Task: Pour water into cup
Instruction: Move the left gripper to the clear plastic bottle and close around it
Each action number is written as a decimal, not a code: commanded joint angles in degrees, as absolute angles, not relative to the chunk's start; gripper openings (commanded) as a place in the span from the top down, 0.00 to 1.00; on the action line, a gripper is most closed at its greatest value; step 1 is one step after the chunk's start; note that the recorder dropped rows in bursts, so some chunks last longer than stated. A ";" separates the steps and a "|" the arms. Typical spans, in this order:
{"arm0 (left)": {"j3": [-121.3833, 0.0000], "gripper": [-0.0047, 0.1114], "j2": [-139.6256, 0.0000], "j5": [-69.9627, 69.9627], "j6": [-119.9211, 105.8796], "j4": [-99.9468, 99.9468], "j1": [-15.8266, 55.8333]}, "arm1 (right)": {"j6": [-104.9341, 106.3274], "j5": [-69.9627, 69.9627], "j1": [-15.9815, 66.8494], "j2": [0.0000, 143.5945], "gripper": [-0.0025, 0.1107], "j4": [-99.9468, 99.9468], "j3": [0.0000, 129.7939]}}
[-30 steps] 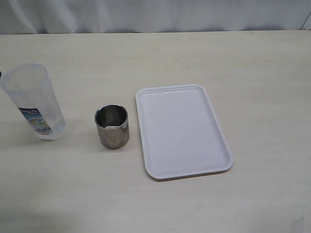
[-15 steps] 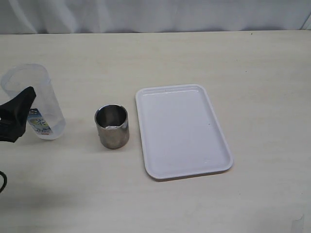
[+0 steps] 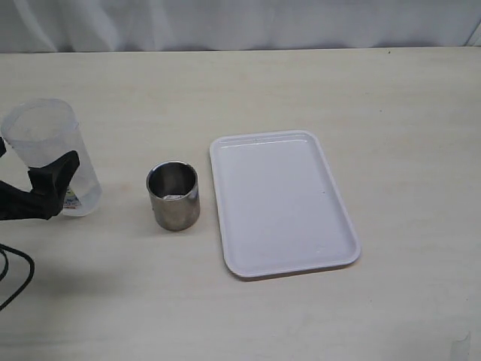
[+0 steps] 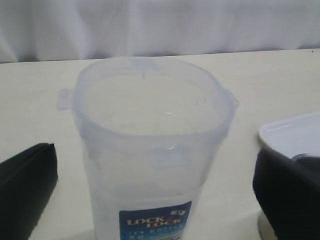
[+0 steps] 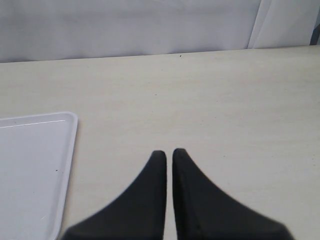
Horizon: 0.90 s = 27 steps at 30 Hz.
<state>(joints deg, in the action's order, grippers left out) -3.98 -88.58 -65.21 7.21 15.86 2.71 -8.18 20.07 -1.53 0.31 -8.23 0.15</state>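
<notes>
The steel cup [image 3: 173, 197] stands upright on the table, just left of the white tray. A taller clear plastic container [image 3: 51, 154] with a blue-and-white label stands at the far left; it also shows in the left wrist view [image 4: 150, 150]. Any water in it is too faint to make out. My left gripper [image 4: 155, 172] is open, with a black finger on each side of the container and a gap on both sides. One of its fingers [image 3: 54, 183] shows in front of the container. My right gripper [image 5: 169, 152] is shut and empty above bare table.
A white rectangular tray [image 3: 282, 203] lies empty right of the cup; its corner shows in the right wrist view [image 5: 30, 165]. A black cable [image 3: 15, 274] loops at the lower left edge. A white curtain backs the table.
My left gripper has come in from the left edge and moved right, so its fingers now straddle the clear container. The cup, container and tray have not moved.
</notes>
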 commanded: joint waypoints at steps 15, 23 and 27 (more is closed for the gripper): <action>-10.70 0.05 -105.59 -69.96 5.99 17.47 2.57 | -8.25 19.84 -1.89 0.00 0.94 -8.16 0.00; -11.66 0.05 -106.87 -69.96 6.10 17.19 2.57 | -8.25 19.84 -1.89 0.00 0.94 -8.16 0.00; -11.78 0.05 -106.87 -69.96 5.89 16.68 2.57 | -8.25 19.84 -1.89 0.00 0.94 -8.16 0.00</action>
<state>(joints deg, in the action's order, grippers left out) -11.39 -106.76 -69.12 6.16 17.51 2.71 -8.18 20.07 -1.53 0.31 -8.23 0.15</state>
